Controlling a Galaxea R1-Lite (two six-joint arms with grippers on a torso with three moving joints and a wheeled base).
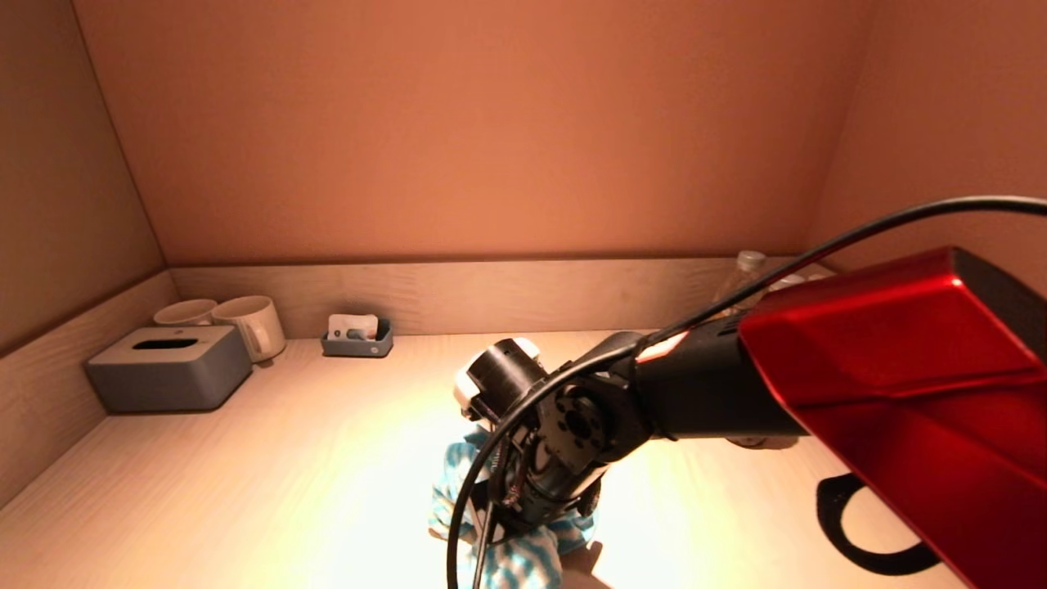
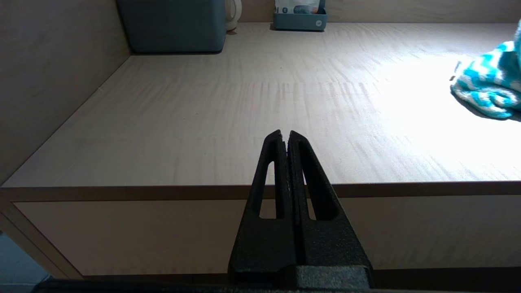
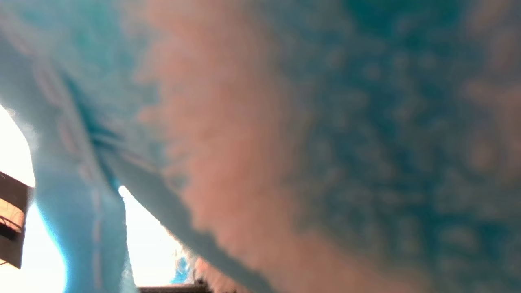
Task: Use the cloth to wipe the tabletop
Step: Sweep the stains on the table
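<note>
A blue-and-white striped cloth (image 1: 507, 564) lies bunched on the pale wooden tabletop (image 1: 286, 474) near the front middle. My right arm's wrist (image 1: 564, 442) points down onto the cloth and hides the right gripper from the head view. The cloth fills the right wrist view (image 3: 366, 122), right against the camera. It also shows at the edge of the left wrist view (image 2: 488, 85). My left gripper (image 2: 285, 134) is shut and empty, parked in front of the table's front edge and well away from the cloth.
A grey tissue box (image 1: 168, 366) and two white mugs (image 1: 249, 323) stand at the back left. A small grey tray of sachets (image 1: 357, 335) sits by the back wall. A clear bottle (image 1: 740, 278) stands back right. A black loop (image 1: 867, 523) hangs from my right arm. Walls close three sides.
</note>
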